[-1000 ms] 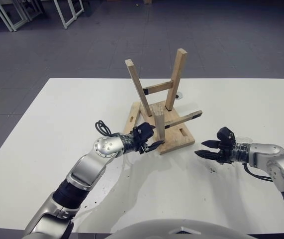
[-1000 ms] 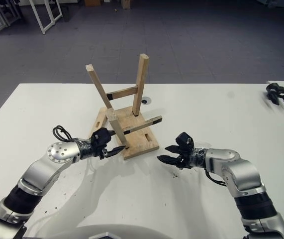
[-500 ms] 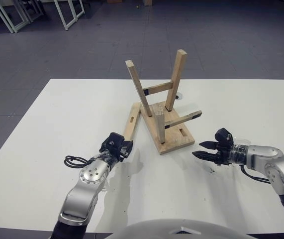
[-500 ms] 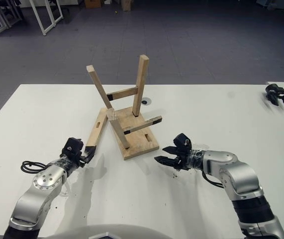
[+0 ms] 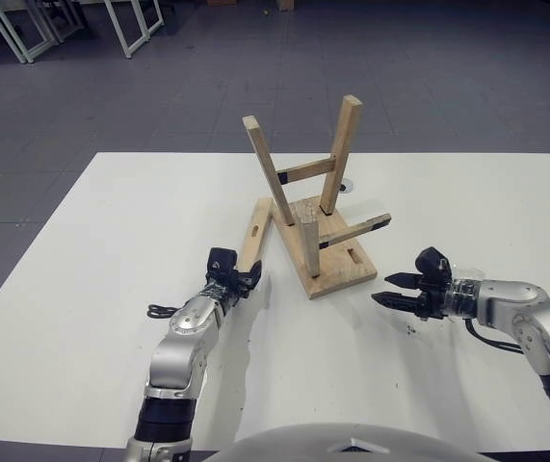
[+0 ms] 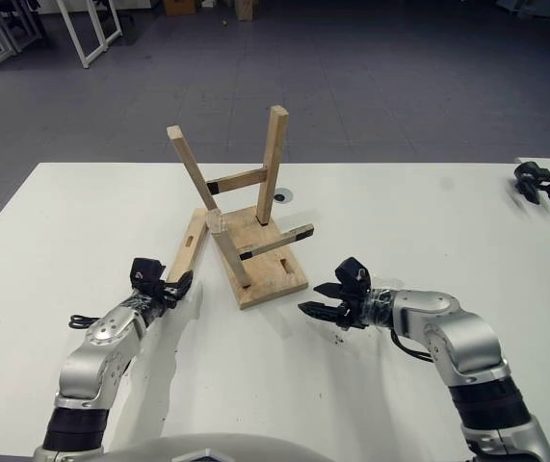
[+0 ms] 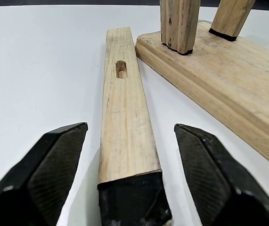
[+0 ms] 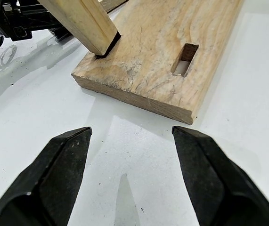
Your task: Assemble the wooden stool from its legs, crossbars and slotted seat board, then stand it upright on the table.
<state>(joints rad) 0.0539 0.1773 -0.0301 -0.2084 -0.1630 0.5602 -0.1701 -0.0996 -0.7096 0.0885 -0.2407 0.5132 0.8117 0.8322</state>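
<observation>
Left gripper (image 5: pixel 236 282), fingers open astride the loose leg (image 7: pixel 125 117) on the worktop, should close squarely before lifting; right gripper (image 5: pixel 390 295) open beside the seat board (image 8: pixel 162 52).

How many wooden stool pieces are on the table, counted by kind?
Light wooden legs: 4
Short wooden crossbars: 2
Flat slotted wooden seat board: 1
Total: 7
</observation>
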